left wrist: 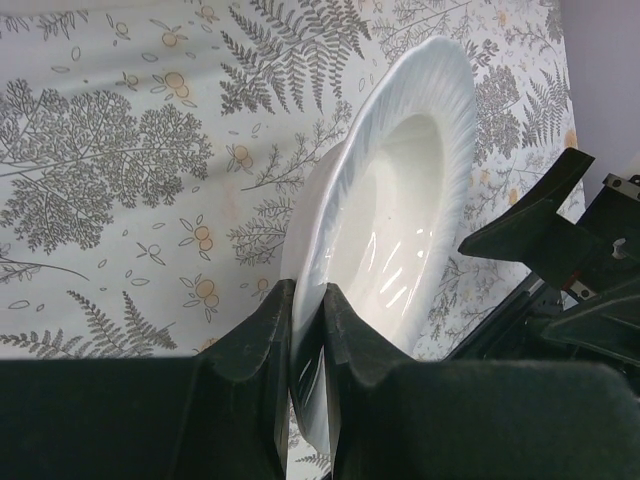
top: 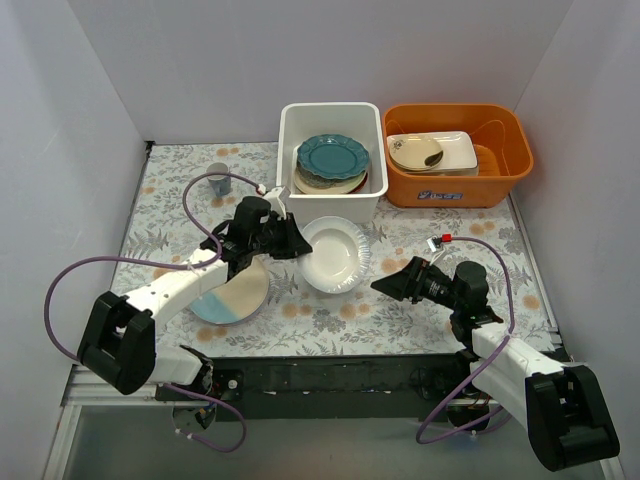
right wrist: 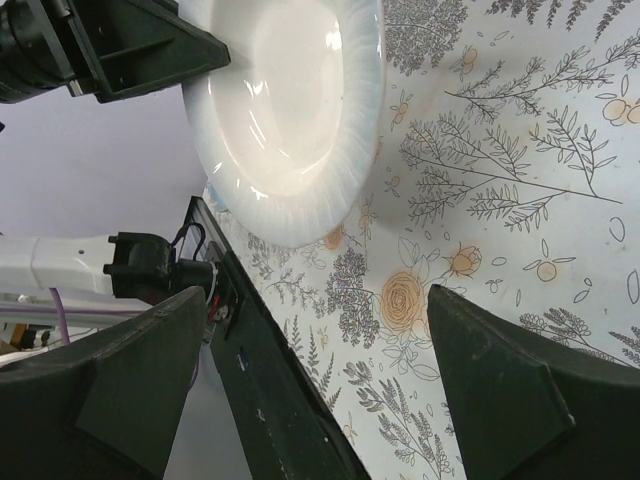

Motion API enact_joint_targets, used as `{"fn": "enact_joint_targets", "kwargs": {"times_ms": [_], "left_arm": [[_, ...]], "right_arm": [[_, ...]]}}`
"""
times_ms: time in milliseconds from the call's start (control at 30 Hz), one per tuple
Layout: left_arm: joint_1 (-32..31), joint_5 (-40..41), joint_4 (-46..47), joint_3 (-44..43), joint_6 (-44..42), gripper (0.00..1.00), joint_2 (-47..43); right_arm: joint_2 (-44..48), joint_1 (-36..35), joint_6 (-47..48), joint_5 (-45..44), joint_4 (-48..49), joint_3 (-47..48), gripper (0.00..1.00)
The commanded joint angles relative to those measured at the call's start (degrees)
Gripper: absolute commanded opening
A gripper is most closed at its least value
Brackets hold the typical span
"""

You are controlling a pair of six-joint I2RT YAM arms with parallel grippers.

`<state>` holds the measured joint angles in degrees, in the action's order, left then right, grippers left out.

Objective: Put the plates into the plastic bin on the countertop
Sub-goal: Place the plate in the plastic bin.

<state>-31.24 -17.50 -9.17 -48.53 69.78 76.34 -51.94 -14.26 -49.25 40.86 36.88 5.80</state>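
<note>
My left fingers (left wrist: 262,350) are pinching the white plate (left wrist: 400,200) by its rim, my right fingers (right wrist: 500,385) hanging spread; only overhead is the bin (top: 289,150) showing, at twelve o'clock.

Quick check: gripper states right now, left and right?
Left gripper: closed on the rim of the white round ribbed plate.
Right gripper: open, holding nothing.

The left arm (top: 175,287) covers much of the cream-and-light-blue plate (top: 238,296). In the plastic bin (top: 288,150), the teal plate (top: 332,156) hides all but the rims of those beneath. The white plate (right wrist: 285,110) is cut by the right wrist view's top edge. The orange tub (top: 400,186) label is unreadable.
</note>
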Motion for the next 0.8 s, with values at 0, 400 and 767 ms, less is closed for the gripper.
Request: {"fn": "enact_joint_targets", "kwargs": {"times_ms": [0,400,767], "left_arm": [[0.0,0.1,2.3,-4.5,-1.5,0.00,-4.1],[0.0,0.5,1.9,-10.8,-2.8,0.00,-1.0],[0.0,-0.3,1.6,-21.4,-3.6,0.00,4.3]], "right_arm": [[0.2,0.3,1.1,0.2,1.2,0.3,0.98],[0.2,0.5,1.4,0.4,1.1,0.1,0.98],[0.3,0.8,1.9,0.7,0.6,0.0,0.98]]}}
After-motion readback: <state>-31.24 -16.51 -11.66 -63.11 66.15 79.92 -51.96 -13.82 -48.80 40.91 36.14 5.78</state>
